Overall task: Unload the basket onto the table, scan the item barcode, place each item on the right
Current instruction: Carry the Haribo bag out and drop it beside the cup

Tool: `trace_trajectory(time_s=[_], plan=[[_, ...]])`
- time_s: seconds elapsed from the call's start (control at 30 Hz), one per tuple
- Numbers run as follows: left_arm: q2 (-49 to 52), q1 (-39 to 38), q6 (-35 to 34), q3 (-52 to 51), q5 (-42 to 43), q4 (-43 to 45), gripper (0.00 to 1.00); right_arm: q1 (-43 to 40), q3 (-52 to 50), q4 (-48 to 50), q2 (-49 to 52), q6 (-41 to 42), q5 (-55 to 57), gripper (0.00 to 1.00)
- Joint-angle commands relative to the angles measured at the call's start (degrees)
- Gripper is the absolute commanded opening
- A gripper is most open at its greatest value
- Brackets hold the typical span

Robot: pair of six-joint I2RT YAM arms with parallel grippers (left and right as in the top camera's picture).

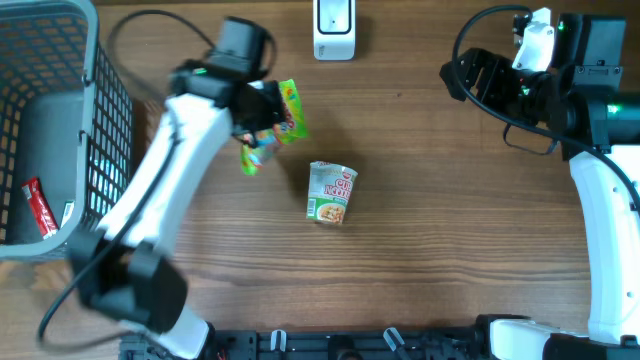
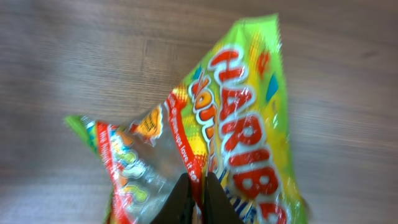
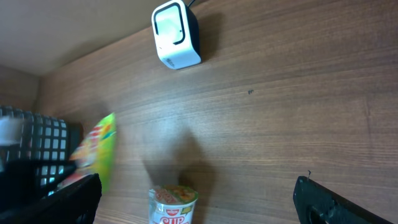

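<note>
A green and yellow Haribo candy bag [image 1: 280, 120] hangs crumpled above the wooden table, pinched in my left gripper [image 1: 258, 108]. In the left wrist view the two black fingers [image 2: 198, 190] are shut on a fold of the bag [image 2: 249, 124]. I see no barcode on it. The white barcode scanner [image 1: 333, 28] stands at the far edge of the table, a little right of the bag. My right gripper [image 1: 478, 75] hovers open at the far right, holding nothing; its view shows the scanner [image 3: 176, 34] and the bag [image 3: 99, 149].
A cup noodle [image 1: 332, 192] lies on the table just right of the bag, also in the right wrist view [image 3: 172, 205]. A grey wire basket [image 1: 105, 130] stands at the left edge with a red packet [image 1: 40, 208] inside. Cables trail behind both arms.
</note>
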Motion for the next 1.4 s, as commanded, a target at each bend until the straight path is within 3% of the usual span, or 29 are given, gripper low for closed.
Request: trace_trajectory(time_s=[0.0,0.3,0.37,0.47,0.5,0.53,0.63,0.8,1.0,1.27,1.3,1.37], plan=[[8.02,-2.12,-0.46,-0.37,-8.44,2.82,0.04,-0.17,0.83,0.07,0.39,0.48,-0.90,1.00],[11.63,-2.58,-1.01,-0.35,-9.22,5.55,0.04,-0.17,0.83,0.04,0.39,0.46,-0.90,1.00],[11.23,-2.47,-0.98,-0.35,-9.25,5.29,0.22,-0.17,0.83,0.07,0.39,0.46,-0.90,1.00],[11.04,-2.01,-0.98,-0.35,-9.25,4.85,0.73,-0.17,0.83,0.07,0.39,0.46,-0.90,1.00],[11.04,-1.77,-1.03,-0.35,-9.22,4.79,0.85,-0.17,0.83,0.07,0.39,0.48,-0.90,1.00],[11.06,-1.18,-1.09,-0.35,-9.18,4.70,0.87,-0.17,0.83,0.07,0.39,0.48,-0.90,1.00],[11.06,1.22,-4.17,-0.35,-8.00,3.45,0.85,-0.17,0.83,0.07,0.39,0.46,-0.90,1.00],[11.74,6.27,-4.02,-1.51,3.74,2.71,0.81,-0.17,0.83,0.07,0.39,0.46,-0.90,1.00],[11.74,8.28,-4.09,-8.04,10.29,10.27,0.79,-0.17,0.83,0.07,0.39,0.48,-0.90,1.00],[11.74,8.52,-6.49,-18.16,18.32,23.08,0.64,-0.17,0.83,0.07,0.39,0.46,-0.90,1.00],[11.74,8.52,-6.69,-19.45,18.34,24.65,0.56,-0.17,0.83,0.07,0.39,0.48,-0.90,1.00],[11.74,8.52,-6.67,-21.59,18.29,27.06,0.22,-0.17,0.83,0.07,0.39,0.46,-0.90,1.00]])
